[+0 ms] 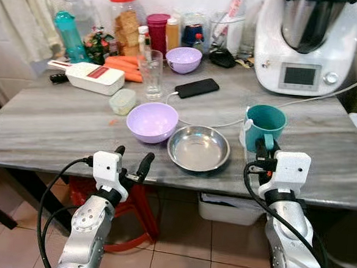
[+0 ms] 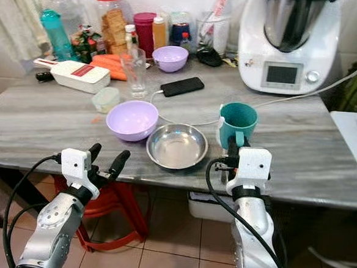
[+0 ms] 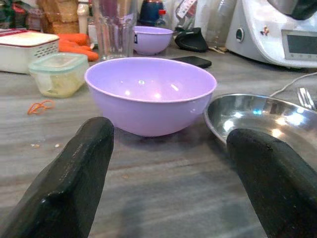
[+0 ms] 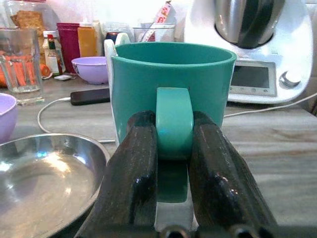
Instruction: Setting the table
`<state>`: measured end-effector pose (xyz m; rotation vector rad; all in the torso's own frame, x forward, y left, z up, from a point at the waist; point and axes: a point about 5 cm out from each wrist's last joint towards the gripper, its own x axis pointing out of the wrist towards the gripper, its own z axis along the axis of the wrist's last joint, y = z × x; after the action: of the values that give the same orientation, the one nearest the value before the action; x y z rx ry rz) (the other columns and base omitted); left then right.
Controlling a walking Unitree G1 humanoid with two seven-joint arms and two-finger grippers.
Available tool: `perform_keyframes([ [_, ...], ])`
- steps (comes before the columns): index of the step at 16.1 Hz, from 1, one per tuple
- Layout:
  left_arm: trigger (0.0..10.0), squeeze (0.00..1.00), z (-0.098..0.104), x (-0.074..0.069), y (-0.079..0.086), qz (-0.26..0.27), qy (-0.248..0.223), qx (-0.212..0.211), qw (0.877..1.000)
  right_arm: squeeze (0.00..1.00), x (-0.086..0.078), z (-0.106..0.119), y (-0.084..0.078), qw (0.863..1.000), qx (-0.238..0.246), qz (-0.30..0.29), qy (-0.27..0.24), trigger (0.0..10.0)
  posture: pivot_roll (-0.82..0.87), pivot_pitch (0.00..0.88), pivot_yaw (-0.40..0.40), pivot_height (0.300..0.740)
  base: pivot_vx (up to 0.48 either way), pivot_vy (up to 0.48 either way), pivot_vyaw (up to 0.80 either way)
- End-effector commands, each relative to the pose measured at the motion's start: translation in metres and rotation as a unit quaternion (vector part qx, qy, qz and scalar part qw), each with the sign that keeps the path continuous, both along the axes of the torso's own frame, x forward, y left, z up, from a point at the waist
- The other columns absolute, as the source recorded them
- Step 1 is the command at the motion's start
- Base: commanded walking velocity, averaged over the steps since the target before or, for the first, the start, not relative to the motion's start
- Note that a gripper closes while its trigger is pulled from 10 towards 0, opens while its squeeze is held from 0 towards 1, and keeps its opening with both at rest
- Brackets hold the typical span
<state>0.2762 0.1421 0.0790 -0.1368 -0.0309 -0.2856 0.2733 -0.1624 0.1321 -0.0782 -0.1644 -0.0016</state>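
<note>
- Head views: I stand at a grey marble-patterned table [image 1: 44, 131]. My right gripper [image 1: 264, 153] reaches over the near edge, its two black fingers pinching the handle of an upright teal ceramic mug [image 1: 265, 123]. The wrist block hides where the fingers end. A white piece sits against the mug's left side, mostly covered, so I cannot tell what it is.
- My left gripper [image 1: 132, 160] hangs at the table's front edge, fingers spread and holding nothing, well short of a lilac plastic bowl [image 1: 152, 121]. A shallow stainless-steel bowl [image 1: 198, 148] lies just beside that bowl, between it and the mug.
- Farther back a black phone [image 1: 196, 87] lies on a white cable, near a clear drinking glass [image 1: 151, 74], a second, smaller lilac bowl [image 1: 183, 59] and a white kitchen machine [image 1: 307, 45] cut off at the top.
- Left wrist view: my spread fingers [image 3: 74, 173] frame the lilac plastic bowl, apart from it. The steel bowl's rim is cut off at the picture's edge. A small lidded tub [image 3: 59, 73] holds something pale I cannot make out.
- Right wrist view: both fingers [image 4: 133, 168] press the teal handle from either side. The mug's base is hidden behind them.
</note>
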Motion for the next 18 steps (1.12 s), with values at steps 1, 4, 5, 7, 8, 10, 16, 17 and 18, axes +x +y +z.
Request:
perform_keyframes([
  [1,10.0,0.0,0.0025,-0.0004,0.0021,0.001,-0.004,0.007,1.0,0.0,-0.0001,0.0047,0.0027,1.0,-0.001,0.006,-0.012,10.0,-0.14,0.0,0.093,0.74,0.27,0.0,0.0],
  [4,10.0,0.0,0.0021,-0.0007,0.0015,0.001,-0.003,0.007,1.0,0.0,-0.0002,0.0049,0.0031,1.0,-0.003,0.008,-0.012,10.0,-0.14,0.0,0.091,0.74,0.27,0.0,0.0],
  [5,10.0,0.0,0.0021,-0.0009,0.0015,0.001,-0.003,0.007,1.0,0.0,-0.0004,0.0052,0.0036,1.0,-0.005,0.01,-0.013,10.0,-0.14,0.0,0.091,0.74,0.274,0.0,0.0],
  [7,10.0,0.0,0.0019,-0.0013,0.0015,0.001,-0.003,0.006,1.0,0.0,-0.0007,0.0054,0.0038,1.0,-0.008,0.011,-0.014,10.0,-0.14,0.0,0.091,0.74,0.268,0.0,0.0],
  [8,10.0,0.0,0.0018,-0.0015,0.0015,0.001,-0.002,0.007,1.0,0.0,-0.0008,0.0052,0.0038,1.0,-0.007,0.011,-0.014,10.0,-0.14,0.0,0.091,0.74,0.266,0.0,0.0],
  [10,10.0,0.0,0.0015,-0.0018,0.0021,0.001,-0.001,0.008,1.0,0.0,-0.0009,0.0048,0.0044,1.0,-0.007,0.011,-0.014,10.0,-0.13,0.0,0.091,0.74,0.262,0.0,0.0],
  [16,10.0,0.0,0.0006,-0.0027,0.0039,0.006,0.003,0.01,1.0,0.0,-0.0008,0.005,0.0059,1.0,-0.009,0.015,-0.014,10.0,-0.13,0.0,0.09,0.74,0.214,0.0,0.0],
  [17,10.0,0.0,-0.0004,-0.0034,0.0061,0.01,0.006,0.011,1.0,0.0,-0.0009,0.0055,0.0066,1.0,-0.012,0.018,-0.016,10.0,-0.13,0.0,0.089,0.74,0.0,0.0,0.0],
  [18,10.0,0.0,-0.0006,-0.0038,0.007,0.013,0.007,0.011,1.0,0.0,-0.0005,0.0059,0.0072,1.0,-0.005,0.023,-0.018,10.0,-0.13,0.0,0.089,0.74,0.0,0.0,0.0],
])
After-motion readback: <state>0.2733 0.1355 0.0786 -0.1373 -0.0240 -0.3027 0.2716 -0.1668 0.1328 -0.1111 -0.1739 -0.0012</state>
